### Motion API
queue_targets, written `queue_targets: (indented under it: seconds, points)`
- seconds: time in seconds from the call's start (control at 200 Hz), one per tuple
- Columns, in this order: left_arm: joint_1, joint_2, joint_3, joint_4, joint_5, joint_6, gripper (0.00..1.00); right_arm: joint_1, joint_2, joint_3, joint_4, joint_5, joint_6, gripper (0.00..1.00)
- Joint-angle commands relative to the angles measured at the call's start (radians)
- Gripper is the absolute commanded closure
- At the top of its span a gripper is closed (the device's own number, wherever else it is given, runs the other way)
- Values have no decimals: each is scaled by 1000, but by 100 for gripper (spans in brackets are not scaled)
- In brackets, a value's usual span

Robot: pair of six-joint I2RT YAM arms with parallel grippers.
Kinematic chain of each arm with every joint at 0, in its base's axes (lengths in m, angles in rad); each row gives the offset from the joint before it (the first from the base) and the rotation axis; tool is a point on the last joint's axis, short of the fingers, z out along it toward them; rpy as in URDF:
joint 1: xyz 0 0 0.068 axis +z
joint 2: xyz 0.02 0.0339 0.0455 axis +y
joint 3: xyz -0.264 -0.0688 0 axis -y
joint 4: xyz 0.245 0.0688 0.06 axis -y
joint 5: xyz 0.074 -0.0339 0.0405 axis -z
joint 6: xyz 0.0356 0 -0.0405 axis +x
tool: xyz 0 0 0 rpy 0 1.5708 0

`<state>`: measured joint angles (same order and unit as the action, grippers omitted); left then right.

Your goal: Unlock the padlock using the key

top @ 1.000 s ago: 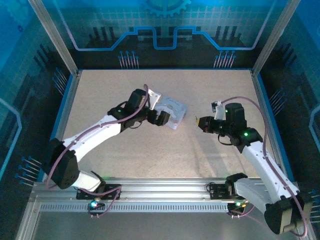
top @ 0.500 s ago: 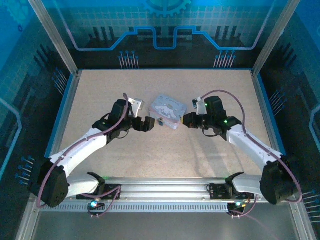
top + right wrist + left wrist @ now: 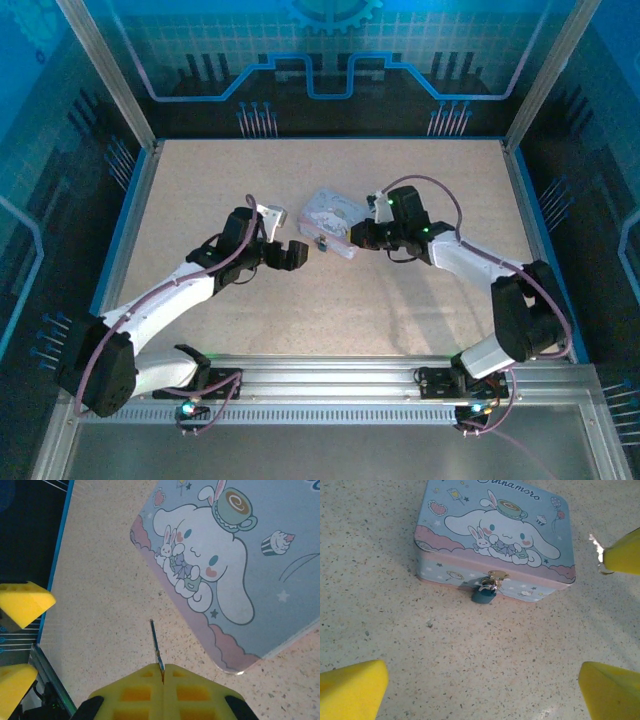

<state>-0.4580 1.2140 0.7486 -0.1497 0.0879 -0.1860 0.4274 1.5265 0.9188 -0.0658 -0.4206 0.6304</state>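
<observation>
Widely spread left fingers [image 3: 350, 690] face the padlock [image 3: 483, 595]; right fingers [image 3: 132, 690] clamp the key [image 3: 155, 642] beside the box [image 3: 260, 575] edge

**Pastels on a speckled beige ground**

Your tin box [image 3: 495, 535] has a pale blue lid printed with a white long-eared cartoon character in a teal teacup hat. Around it you see a small white bunny, pink clouds along the edge, and scattered stars, hearts and a cupcake. The box's side wall is pale blue below a pink top band. The padlock [image 3: 483, 595] is dark blue-teal with a silvery shackle, and the clasp [image 3: 498, 574] is gold-toned. The key [image 3: 156, 645] is a thin dark grey. The table [image 3: 395, 645] is beige with fine dark specks. The pads [image 3: 352, 690] of your left tool [image 3: 296, 253] are bright yellow, as are those of your right tool [image 3: 163, 672]. The left arm [image 3: 175, 292] is white and black. The back wall [image 3: 320, 50] is blue with lighter circuit-style lines.
</observation>
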Motion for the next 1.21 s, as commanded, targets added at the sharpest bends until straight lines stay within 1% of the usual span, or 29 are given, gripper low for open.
queue_targets:
  seconds: [0.0, 0.22, 0.545, 0.705, 0.87, 1.141, 1.201]
  points:
    - [6, -12, -18, 35, 17, -17, 1, 12, 50, 38, 60, -30, 15, 100]
    - [7, 13, -17, 47, 23, -18, 1, 11, 127, 55, 93, -43, 18, 100]
    - [6, 53, -15, 71, 41, -25, 1, -7, 190, 29, 188, -73, 48, 100]
    - [7, 74, -12, 88, 51, -23, 1, -21, 205, 29, 157, -60, 35, 100]
    - [7, 111, -12, 130, 96, -34, 1, -36, 219, 35, 94, -33, 9, 100]
    - [18, 217, 13, 187, 160, -56, 1, -67, 240, 32, 42, -7, -26, 100]
    - [19, 246, 19, 204, 173, -55, 3, -72, 243, 35, 31, 0, -34, 100]
